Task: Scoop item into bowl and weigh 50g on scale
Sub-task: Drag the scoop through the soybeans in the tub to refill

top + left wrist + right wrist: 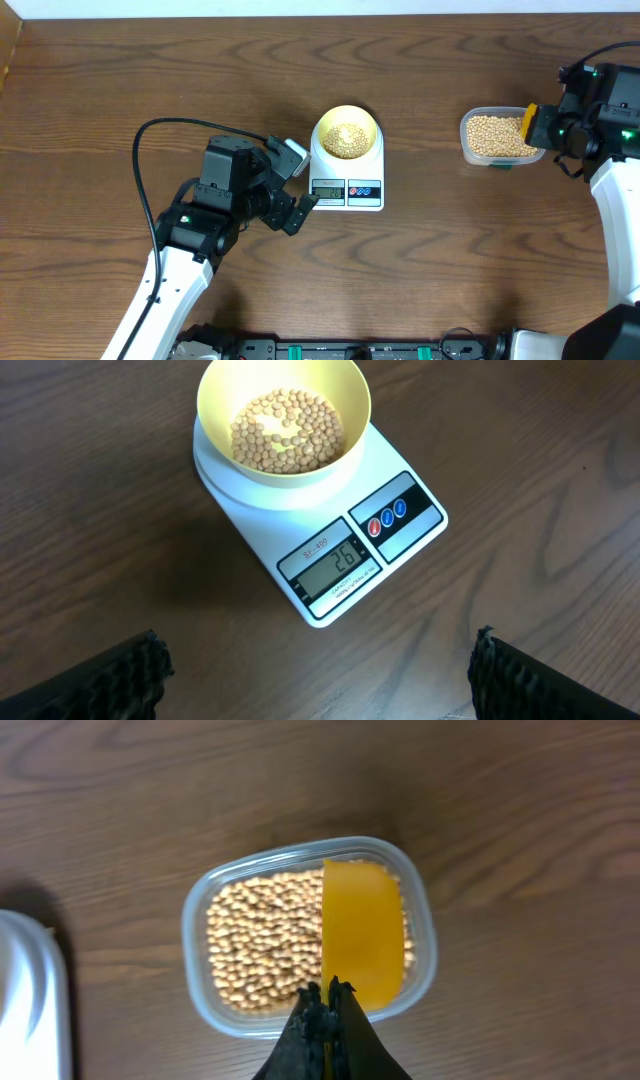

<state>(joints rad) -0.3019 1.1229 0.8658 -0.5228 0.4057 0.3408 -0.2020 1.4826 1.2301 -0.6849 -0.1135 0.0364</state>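
Clenched on an orange scoop [362, 935], the right gripper [328, 995] hangs over the tub [192, 935] of beans [265, 945], apparently ready for another load. The left gripper [320, 678] hovers wide open beside the scale [250, 510], probably so its camera can read the display below the part-filled bowl [350, 400].

We see soft, even light across the table [120, 80]; the scale [300, 550] throws a faint shadow toward 1 o'clock. The right gripper [328, 988], at 6 o'clock in its own view, looks dark and soft-edged.
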